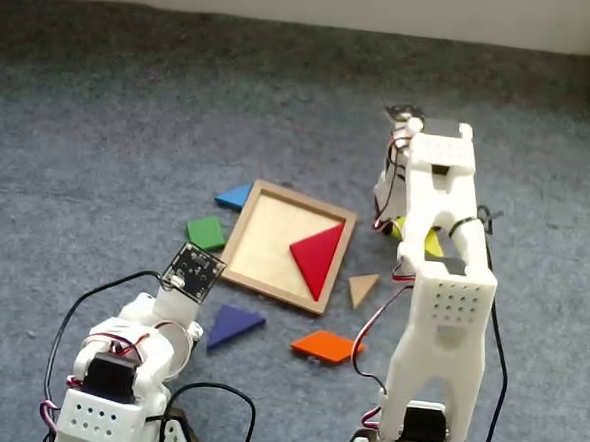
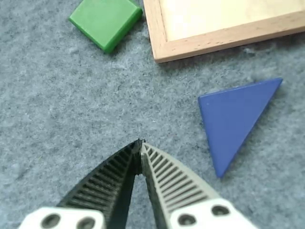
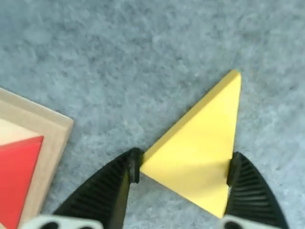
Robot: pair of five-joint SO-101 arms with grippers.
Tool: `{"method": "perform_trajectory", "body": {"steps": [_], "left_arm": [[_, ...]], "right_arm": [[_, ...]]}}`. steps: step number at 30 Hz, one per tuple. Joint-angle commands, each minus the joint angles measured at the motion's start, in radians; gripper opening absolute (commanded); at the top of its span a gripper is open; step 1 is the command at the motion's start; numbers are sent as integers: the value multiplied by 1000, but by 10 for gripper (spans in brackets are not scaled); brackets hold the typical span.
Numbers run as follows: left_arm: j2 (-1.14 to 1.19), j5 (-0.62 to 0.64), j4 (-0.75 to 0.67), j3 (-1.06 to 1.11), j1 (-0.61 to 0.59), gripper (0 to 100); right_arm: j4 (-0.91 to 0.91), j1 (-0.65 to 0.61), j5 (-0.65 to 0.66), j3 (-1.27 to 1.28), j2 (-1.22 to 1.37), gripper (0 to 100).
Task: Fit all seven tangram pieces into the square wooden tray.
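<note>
Right gripper: jaws part-spread and closing across the flat yellow wooden triangle, one fingertip at a corner, the other against the far edge. The piece lies on the grey carpet, near the square wooden tray but outside it. A red wooden triangle sits inside the tray.

Left gripper: tips pressed together, nothing held, over carpet near the dark blue wooden triangle.

Judgement: the yellow piece looks light, rigid and thin, with smooth painted edges. A corner hold may let it pivot or slip. Safer to grip low on the edges at its broad middle, since the soft pile lets the fingers sink.
</note>
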Motion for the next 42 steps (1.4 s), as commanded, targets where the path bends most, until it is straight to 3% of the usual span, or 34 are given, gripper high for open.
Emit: {"method": "perform_trajectory", "body": {"steps": [1,9,18,35,42], "left_arm": [[-28,-5,5,19,13,5],[-28,-5,5,19,13,5],[-28,-5,5,19,13,5],[-28,-5,5,19,13,5],[-28,-5,5,19,13,5]], "right_arm": [[15,-13,0,-13,-27,220],[45,-13,0,-15,-36,213],[193,-67,135,-180,-99,213],[188,-407,422,-188,-130,213],[61,-470,434,-170,-116,213]]}}
